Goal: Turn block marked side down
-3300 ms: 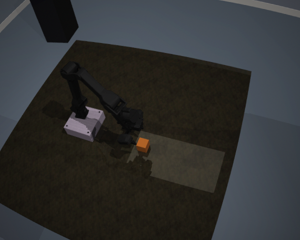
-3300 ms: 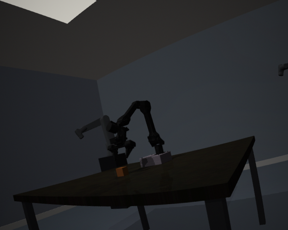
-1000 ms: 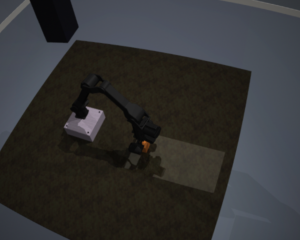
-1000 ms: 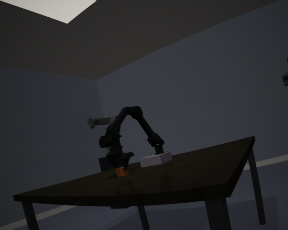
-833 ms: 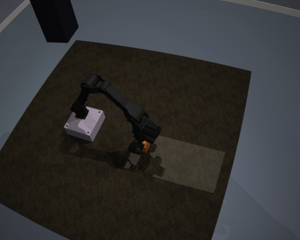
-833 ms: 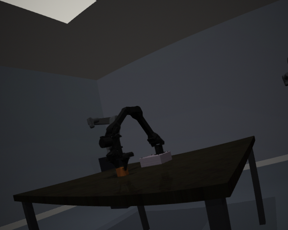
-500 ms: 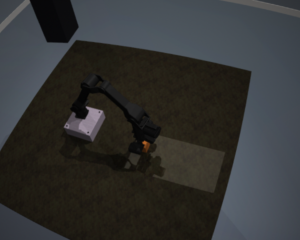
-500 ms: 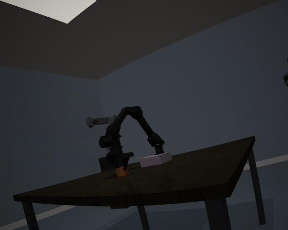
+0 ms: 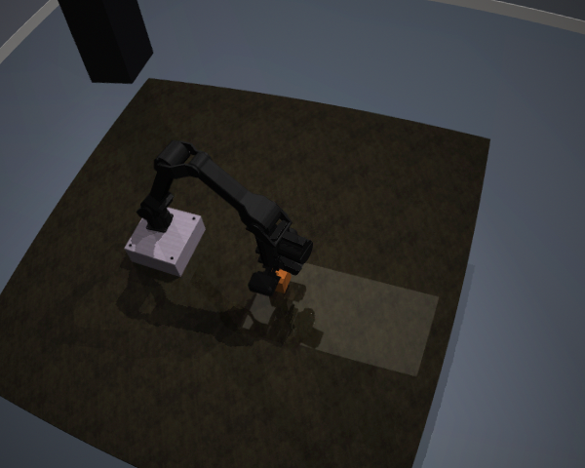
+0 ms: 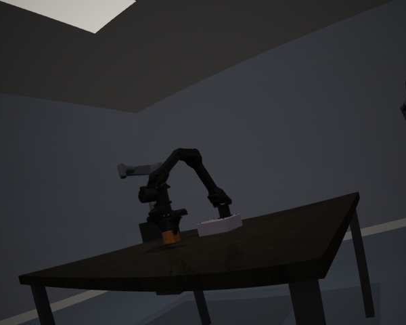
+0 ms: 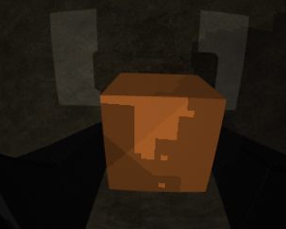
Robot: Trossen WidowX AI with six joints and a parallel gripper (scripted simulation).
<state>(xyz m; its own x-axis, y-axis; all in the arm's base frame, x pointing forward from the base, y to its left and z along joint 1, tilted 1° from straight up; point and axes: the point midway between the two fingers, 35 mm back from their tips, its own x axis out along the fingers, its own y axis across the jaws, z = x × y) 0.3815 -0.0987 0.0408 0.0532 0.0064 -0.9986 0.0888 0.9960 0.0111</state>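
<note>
The orange block [image 9: 283, 283] [image 10: 169, 237] [image 11: 157, 124] is between the fingers of my gripper [image 9: 282, 276] [image 10: 170, 231] [image 11: 158, 129], which is shut on it. In the exterior view the block hangs slightly above the table [image 9: 358, 191] [image 10: 266, 244] [image 11: 19, 72], with a shadow below it. In the wrist view one broad orange face and a narrower, darker face above it show, with patches of light and shadow. No clear mark shows on the visible faces, so I cannot tell which side is marked. The fingers hide the block's left and right sides.
The pale base box [image 9: 179, 236] [image 10: 214, 226] carries the arm and stands on the table behind the gripper. A pale lit patch [image 9: 383, 322] lies on the table beside the block. A dark column [image 9: 106, 45] stands beyond the table's far left corner.
</note>
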